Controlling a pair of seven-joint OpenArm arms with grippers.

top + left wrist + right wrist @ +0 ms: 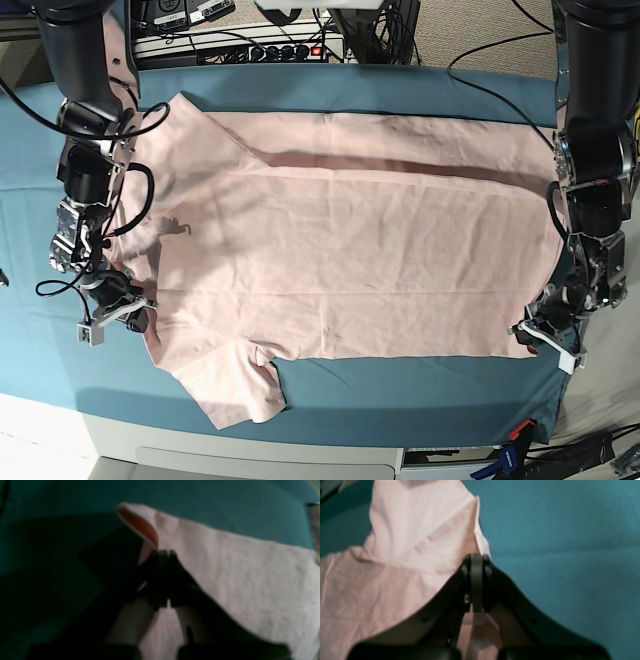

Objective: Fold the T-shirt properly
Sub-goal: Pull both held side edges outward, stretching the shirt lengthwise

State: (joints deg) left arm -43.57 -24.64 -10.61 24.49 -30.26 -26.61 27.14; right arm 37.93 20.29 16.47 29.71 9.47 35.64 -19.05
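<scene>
The pale pink T-shirt (350, 240) lies spread flat, plain side up, on the teal cloth (420, 385), neck end to the left and hem to the right. My left gripper (540, 328) is shut on the hem's near right corner. In the left wrist view the gripper (164, 552) pinches the shirt's edge (237, 567), and a corner curls up above it. My right gripper (140, 312) is shut on the near left shoulder beside the near sleeve (240, 385). In the right wrist view the gripper (477, 556) grips the fabric's edge (395, 567).
A long crease (400, 165) runs across the far part of the shirt. Cables and a power strip (240, 45) lie behind the table's far edge. The table's front edge (300, 440) is close below the near sleeve.
</scene>
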